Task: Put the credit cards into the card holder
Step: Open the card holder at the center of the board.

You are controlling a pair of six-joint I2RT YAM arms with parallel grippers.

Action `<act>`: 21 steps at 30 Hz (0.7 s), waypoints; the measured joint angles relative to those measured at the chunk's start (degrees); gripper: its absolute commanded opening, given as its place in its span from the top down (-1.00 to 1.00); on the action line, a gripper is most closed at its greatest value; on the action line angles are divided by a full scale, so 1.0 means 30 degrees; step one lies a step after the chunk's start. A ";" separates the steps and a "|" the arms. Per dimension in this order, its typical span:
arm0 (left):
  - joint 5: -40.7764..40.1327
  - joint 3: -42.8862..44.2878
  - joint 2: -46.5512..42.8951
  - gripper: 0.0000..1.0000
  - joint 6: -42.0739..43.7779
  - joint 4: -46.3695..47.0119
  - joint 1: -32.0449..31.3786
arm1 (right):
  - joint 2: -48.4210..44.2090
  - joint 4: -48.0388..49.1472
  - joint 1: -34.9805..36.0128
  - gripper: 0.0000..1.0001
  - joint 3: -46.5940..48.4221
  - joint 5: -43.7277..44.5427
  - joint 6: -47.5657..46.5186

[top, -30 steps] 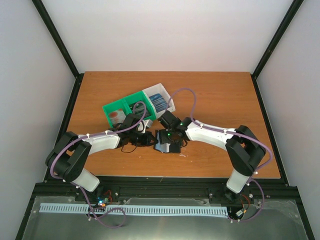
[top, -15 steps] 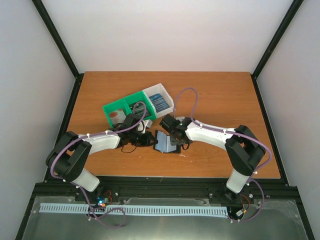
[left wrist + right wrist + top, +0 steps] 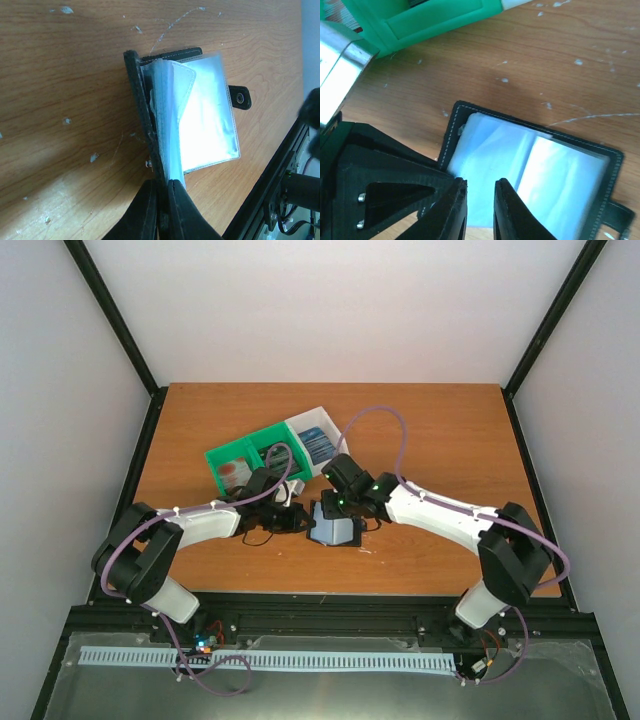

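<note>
The black card holder lies open on the table, its clear grey-blue sleeves fanned upward. My left gripper is shut on the holder's left edge, pinching cover and sleeves together. My right gripper hovers just above the sleeves, its jaws a narrow gap apart with nothing between them. Blue credit cards stand in the bin's white end. A reddish card lies in a green compartment.
The green and white bin sits just behind both grippers, and its green wall fills the top of the right wrist view. The holder's snap tab sticks out to the right.
My right gripper's jaws have narrowed from wide open, and it has shifted slightly back over the holder. The right elbow has swung outward. The left gripper has stayed put.
</note>
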 measured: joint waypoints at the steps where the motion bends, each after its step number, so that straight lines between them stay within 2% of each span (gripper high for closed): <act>1: 0.0000 0.0000 0.0000 0.89 0.0000 0.0000 0.0000 | 0.0109 0.0182 0.0000 0.63 -0.0036 -0.0240 -0.0015; 4: -0.0058 0.0000 0.0000 0.84 0.0000 -0.0015 0.0000 | 0.0685 0.0729 0.0000 0.53 -0.0182 -0.0976 0.0000; 10: -0.0838 0.0000 0.0000 0.41 -0.0066 -0.0627 0.0000 | 0.2025 0.0998 0.0000 0.36 -0.0554 -0.1297 0.0117; 13: -0.1435 0.0000 0.0015 0.29 -0.0022 -0.1107 0.0000 | 0.2572 0.0838 0.0000 0.30 -0.0590 -0.1042 0.0240; 18: -0.2331 0.0022 0.0015 0.25 0.0044 -0.1865 0.0000 | 0.3330 0.0321 0.0000 -0.03 -0.0590 -0.0364 0.0517; 21: -0.2790 0.0095 0.0015 0.24 0.0058 -0.2106 0.0000 | 0.3417 0.0029 0.0000 -0.12 -0.0583 -0.0131 0.0459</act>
